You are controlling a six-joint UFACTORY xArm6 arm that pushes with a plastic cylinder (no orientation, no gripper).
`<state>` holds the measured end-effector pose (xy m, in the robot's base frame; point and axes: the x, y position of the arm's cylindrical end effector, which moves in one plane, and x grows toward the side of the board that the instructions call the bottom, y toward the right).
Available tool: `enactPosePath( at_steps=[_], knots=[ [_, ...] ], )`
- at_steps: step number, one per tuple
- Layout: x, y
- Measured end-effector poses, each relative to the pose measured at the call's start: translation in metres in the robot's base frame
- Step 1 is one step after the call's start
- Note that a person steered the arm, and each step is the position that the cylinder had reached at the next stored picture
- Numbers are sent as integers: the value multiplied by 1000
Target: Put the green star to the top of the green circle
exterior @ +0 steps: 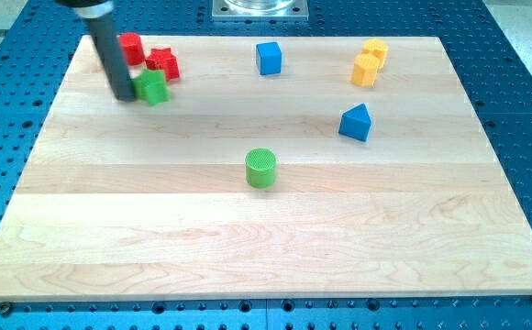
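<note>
The green star (153, 88) lies near the board's top left. The green circle (260, 169) stands near the board's middle, well to the right of and below the star. My dark rod comes down from the view's top left, and my tip (122, 93) rests right against the star's left side.
A red star (163, 62) and a red block (131, 48) sit just above the green star. A blue cube (268, 58) is at top centre. Two yellow blocks (369, 63) are at top right. A blue triangle (356, 122) lies right of the middle. The wooden board (266, 247) ends on a blue perforated table.
</note>
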<state>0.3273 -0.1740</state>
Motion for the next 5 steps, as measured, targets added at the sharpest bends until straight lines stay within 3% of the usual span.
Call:
enactPosePath(
  at_steps=[2,3,4,5],
  knots=[
    [-22,25],
    [-7,60],
    [59,85],
    [50,90]
  ],
)
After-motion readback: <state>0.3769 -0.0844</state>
